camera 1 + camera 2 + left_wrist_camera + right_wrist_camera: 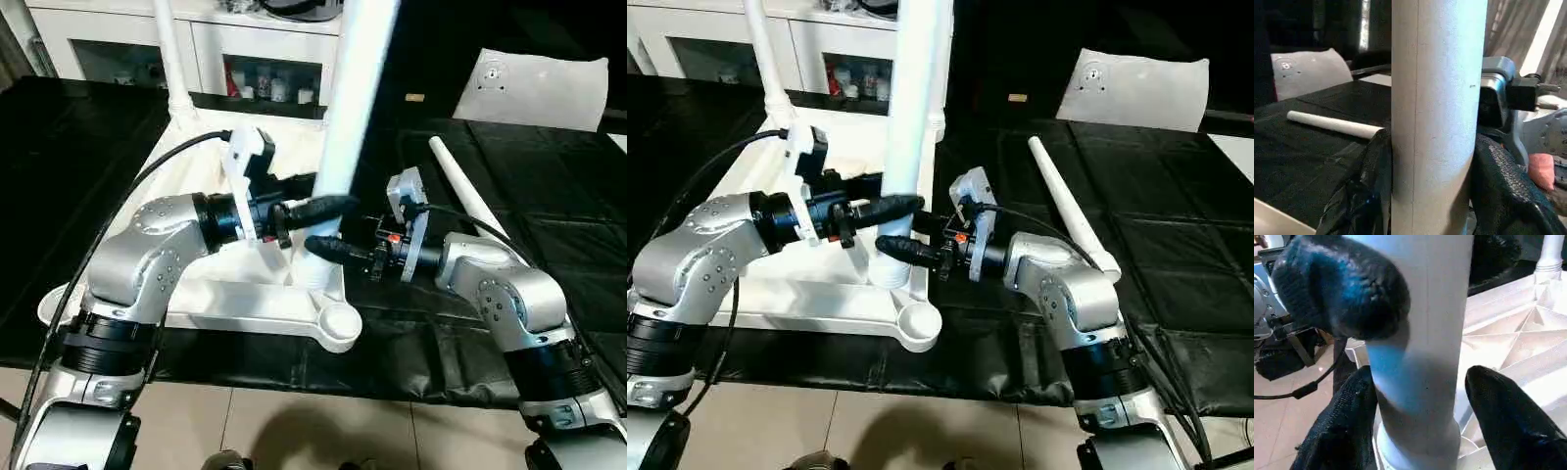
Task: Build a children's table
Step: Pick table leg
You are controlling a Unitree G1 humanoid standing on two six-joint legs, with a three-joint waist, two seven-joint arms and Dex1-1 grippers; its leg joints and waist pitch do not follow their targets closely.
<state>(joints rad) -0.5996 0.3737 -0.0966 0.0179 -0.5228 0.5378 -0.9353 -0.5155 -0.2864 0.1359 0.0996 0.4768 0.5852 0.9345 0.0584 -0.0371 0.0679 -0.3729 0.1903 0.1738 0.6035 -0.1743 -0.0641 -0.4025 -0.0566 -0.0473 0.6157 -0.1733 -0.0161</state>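
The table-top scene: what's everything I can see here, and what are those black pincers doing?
Tabletop: one, white, ribbed underside up on the black mat.
Upright legs: three, white; the near leg stands in a corner socket, the far legs in the back corners.
Loose leg: one, white, lying on the mat to the robot's right.
Flat board: one, white, far right.
Cabinet: one, white with glass doors, behind.
Mat: black, under everything.
Left gripper: black fingers closed around the near leg.
Right gripper: black, closing around the same leg lower down, near the socket.
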